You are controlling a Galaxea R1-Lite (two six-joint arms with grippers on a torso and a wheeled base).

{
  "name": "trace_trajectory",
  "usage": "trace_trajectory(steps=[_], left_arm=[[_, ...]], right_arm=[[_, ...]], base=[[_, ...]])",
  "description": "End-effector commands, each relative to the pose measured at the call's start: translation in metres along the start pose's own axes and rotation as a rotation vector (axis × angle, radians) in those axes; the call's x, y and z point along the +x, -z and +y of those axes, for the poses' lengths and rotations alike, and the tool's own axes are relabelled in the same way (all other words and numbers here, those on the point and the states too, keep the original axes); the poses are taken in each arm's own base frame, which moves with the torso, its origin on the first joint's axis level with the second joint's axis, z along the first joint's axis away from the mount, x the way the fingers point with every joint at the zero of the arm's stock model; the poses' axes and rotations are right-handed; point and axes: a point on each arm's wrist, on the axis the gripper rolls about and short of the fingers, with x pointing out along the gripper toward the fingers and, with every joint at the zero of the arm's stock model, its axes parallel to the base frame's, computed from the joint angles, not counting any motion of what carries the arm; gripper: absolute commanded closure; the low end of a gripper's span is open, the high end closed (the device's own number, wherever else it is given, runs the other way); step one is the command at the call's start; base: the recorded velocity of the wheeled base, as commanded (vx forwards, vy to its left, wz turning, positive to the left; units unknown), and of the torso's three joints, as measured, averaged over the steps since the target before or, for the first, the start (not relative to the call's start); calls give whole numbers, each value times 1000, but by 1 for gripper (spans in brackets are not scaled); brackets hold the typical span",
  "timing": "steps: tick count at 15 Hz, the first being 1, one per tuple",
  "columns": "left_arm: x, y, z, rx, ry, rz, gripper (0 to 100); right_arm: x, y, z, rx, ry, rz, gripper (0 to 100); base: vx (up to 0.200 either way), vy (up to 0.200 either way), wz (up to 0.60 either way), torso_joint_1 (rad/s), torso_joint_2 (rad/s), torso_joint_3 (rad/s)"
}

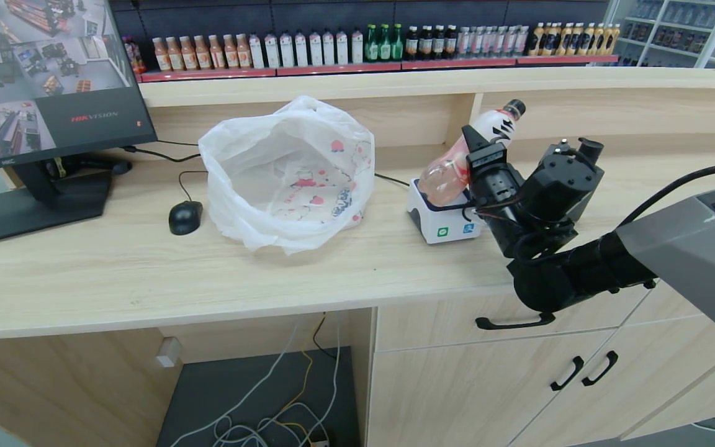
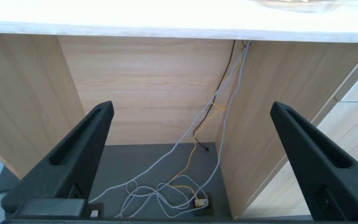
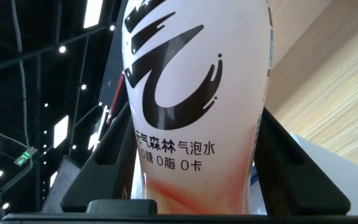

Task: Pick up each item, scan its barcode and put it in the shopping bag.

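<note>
A: Nearest first: the left gripper [image 2: 191, 107]?

B: It hangs in front of the table's [image 1: 115, 279] front edge, facing the space under it and the loose cables [image 2: 173, 186] there. Fingers [image 2: 73, 162] are spread wide with nothing between them. Idle, by my reading.

A: And the right gripper [image 1: 470, 149]?

B: Over the right half of the table, toward the back edge. Its fingers are clamped on the bottle [image 1: 444, 177], one on each side of the white label [image 3: 194, 93]. The bottle is tilted, black cap [image 1: 514, 108] up and away, pink base down.

A: Where is the base relative to the scanner [image 1: 441, 223]?

B: At the scanner's top face. Touching or just above it, cannot tell which.

A: Which step, then?

B: Judged: pick-up of this item is done and the scan is in hand. Cannot tell whether the barcode faces the scanner.

A: The shopping bag [image 1: 233, 205]?

B: It stands mid-table, near the scanner on its left, mouth open upward. Folds hide the bottom, so I cannot tell if anything lies inside.

A: What's left?

B: Carry the bottle left, clear the bag's rim, then let go. A short move, I judge, though the soft rim could snag the bottle. Whether more items wait, cannot tell.

A: Beyond that?

B: A mouse [image 1: 184, 217] sits left of the bag and a monitor [image 1: 41, 81] at the back left corner. The drink shelf [image 1: 364, 46] is well behind the table.
</note>
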Motion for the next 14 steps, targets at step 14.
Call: trace_trajectory(steps=[14], left_arm=[[0, 0, 0, 0, 1, 0, 0]], right_arm=[[0, -1, 2, -1, -7, 2, 100]], base=[[0, 0, 0, 0, 0, 0]])
